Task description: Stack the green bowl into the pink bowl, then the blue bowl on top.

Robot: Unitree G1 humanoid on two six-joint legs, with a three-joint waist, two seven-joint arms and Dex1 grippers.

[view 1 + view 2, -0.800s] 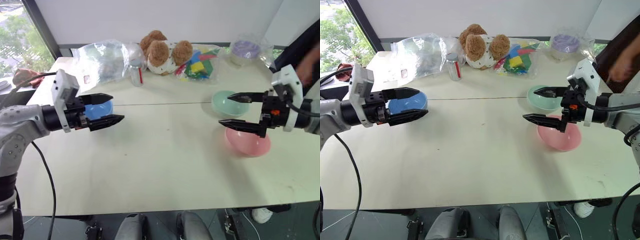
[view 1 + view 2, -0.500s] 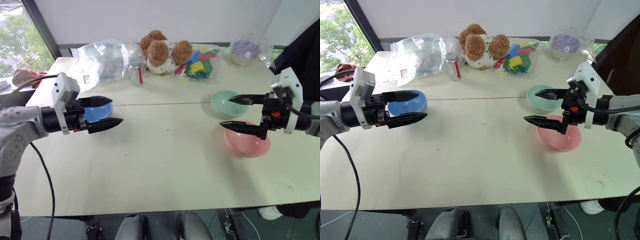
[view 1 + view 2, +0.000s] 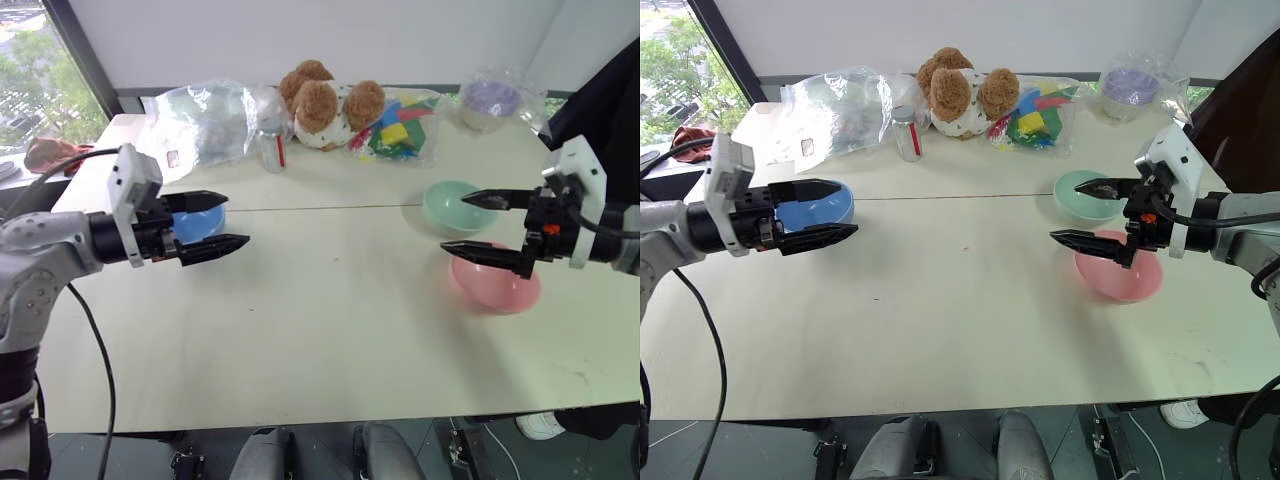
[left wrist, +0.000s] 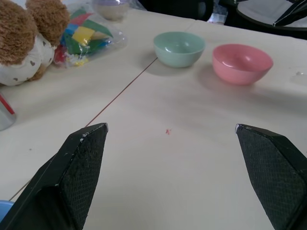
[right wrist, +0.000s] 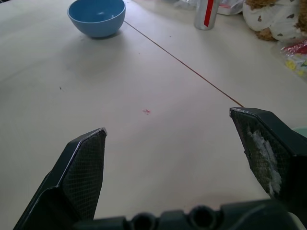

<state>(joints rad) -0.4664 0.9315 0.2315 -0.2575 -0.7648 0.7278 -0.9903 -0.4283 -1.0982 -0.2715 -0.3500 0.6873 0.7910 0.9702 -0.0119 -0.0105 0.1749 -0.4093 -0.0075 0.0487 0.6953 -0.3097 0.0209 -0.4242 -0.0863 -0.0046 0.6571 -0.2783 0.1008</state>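
Item: my left pincer (image 3: 225,221), jaws spread wide, nothing between them, raised over the table (image 3: 320,330) and aimed across toward my right. Item: my right pincer (image 3: 470,224), likewise released and empty, aimed back toward my left. Item: the blue bowl (image 3: 820,205), just behind my left fingertips and partly screened by them, standing alone on the table, well apart from the other two. Item: the green bowl (image 4: 179,48), just beyond my right pincer's upper finger, resting on the table near the seam line. Item: the pink bowl (image 4: 242,63), below and just behind my right pincer's lower finger, on the table close beside the green one; the two stand apart, not touching, as my left wrist view shows. Orientation: all three bowls sit upright, mouths open upward; being round, none has a long axis across the table, and each one's axis of symmetry runs vertically. Progress, as I judge it: nothing stacked yet. Green has not gone into pink, blue has not gone on top, and neither pincer touches any bowl. Remaining: the whole task, both lifts and both placements. Background stock beyond the bowls: a plush toy (image 3: 325,103), a small can (image 3: 273,144), bagged coloured blocks (image 3: 400,128).
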